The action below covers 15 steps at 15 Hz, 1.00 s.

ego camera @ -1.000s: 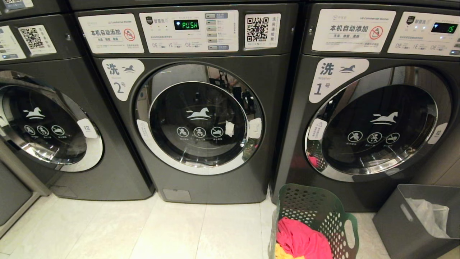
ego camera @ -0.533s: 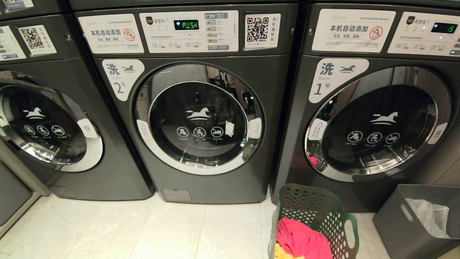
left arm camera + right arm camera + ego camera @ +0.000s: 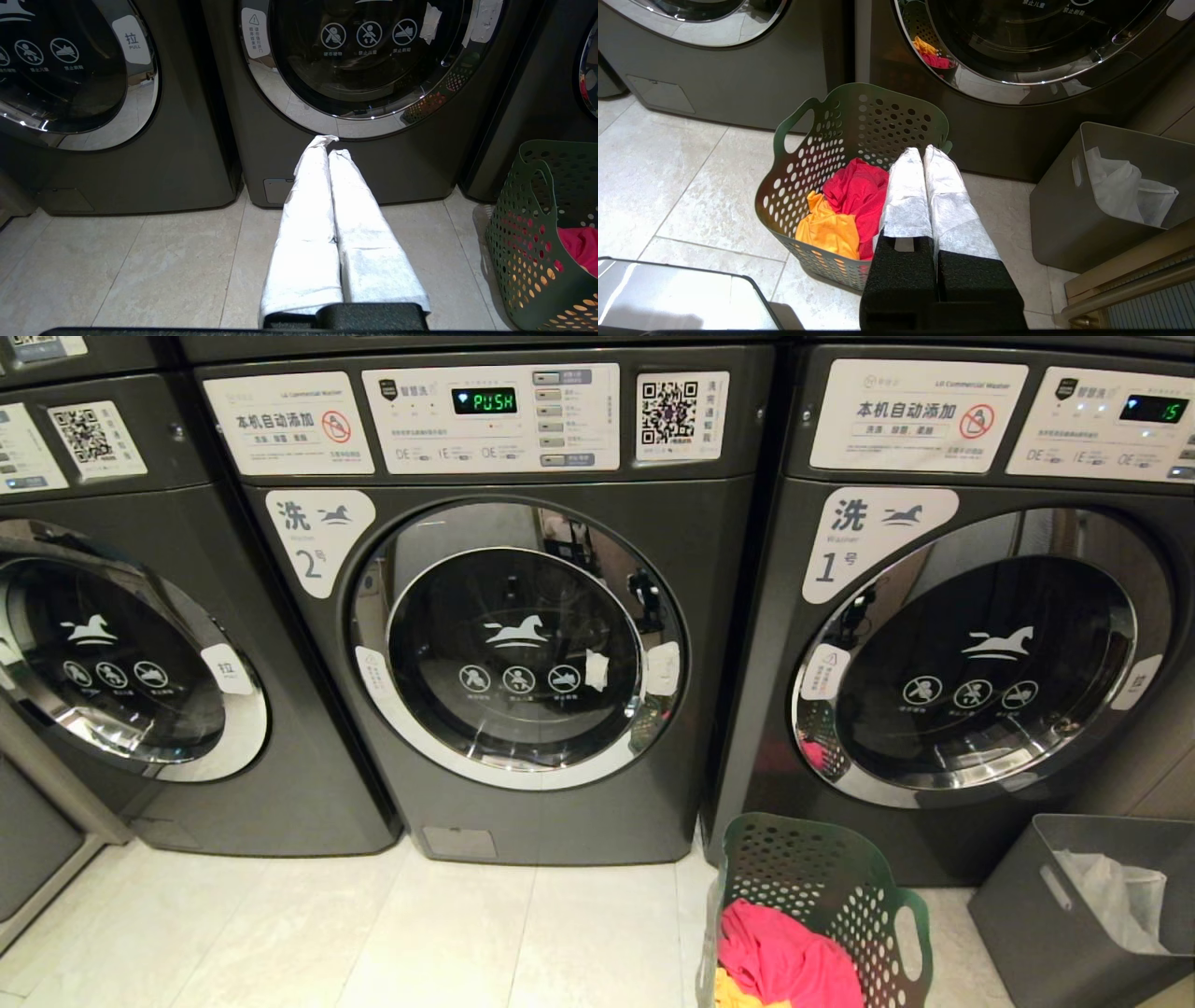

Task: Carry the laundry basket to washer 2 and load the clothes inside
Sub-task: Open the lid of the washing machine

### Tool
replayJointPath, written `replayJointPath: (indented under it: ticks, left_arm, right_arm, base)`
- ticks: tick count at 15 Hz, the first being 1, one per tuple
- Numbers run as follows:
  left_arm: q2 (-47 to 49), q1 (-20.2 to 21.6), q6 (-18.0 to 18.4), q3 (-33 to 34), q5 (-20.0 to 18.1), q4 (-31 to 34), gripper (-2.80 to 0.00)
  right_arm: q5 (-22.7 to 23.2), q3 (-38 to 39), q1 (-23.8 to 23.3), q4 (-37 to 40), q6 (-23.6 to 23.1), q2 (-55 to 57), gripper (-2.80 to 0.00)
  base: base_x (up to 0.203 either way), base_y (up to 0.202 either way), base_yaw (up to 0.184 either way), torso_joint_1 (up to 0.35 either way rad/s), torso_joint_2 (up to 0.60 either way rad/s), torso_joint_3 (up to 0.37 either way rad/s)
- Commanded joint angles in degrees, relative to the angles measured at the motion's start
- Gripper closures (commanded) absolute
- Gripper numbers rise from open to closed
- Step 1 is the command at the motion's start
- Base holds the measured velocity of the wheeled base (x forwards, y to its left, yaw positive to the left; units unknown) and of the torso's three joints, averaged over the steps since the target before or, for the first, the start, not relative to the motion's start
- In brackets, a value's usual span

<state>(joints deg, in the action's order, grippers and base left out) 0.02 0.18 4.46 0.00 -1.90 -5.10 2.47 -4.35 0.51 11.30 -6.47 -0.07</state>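
Washer 2 point(image 3: 504, 644) stands in the middle of the head view with its round chrome-rimmed door closed and PUSH lit on its display. The green perforated laundry basket point(image 3: 822, 896) sits on the floor in front of washer 1 point(image 3: 971, 653), holding the clothes: a magenta garment point(image 3: 784, 957) and an orange one point(image 3: 829, 228). My left gripper point(image 3: 331, 147) is shut and empty, pointing at the base of washer 2 point(image 3: 355, 70). My right gripper point(image 3: 923, 151) is shut and empty, hovering over the right rim of the basket point(image 3: 850, 140). Neither arm shows in the head view.
A grey solid-sided bin point(image 3: 1083, 905) with a white bag stands right of the basket. A third washer point(image 3: 121, 644) is at the left. Pale floor tiles point(image 3: 373, 933) stretch in front of washer 2. A wooden edge point(image 3: 1134, 275) lies at the far right.
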Motion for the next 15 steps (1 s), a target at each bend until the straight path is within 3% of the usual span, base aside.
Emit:
replayJointPath:
  ticks: [1, 15]
  left_arm:
    - [0.1, 0.0, 0.1, 2.2, 0.0, -0.1, 0.00]
    - [0.1, 0.0, 0.9, 2.3, 0.4, -0.1, 0.00]
  right_arm:
    - [0.0, 0.0, 0.0, 0.1, 0.0, 0.0, 0.00]
    - [0.1, 0.0, 0.0, 0.1, 0.0, 0.0, 0.00]
  base:
    - [0.000, 0.000, 0.000, 0.000, 0.00, 0.000]
    - [0.000, 0.000, 0.000, 0.000, 0.00, 0.000]
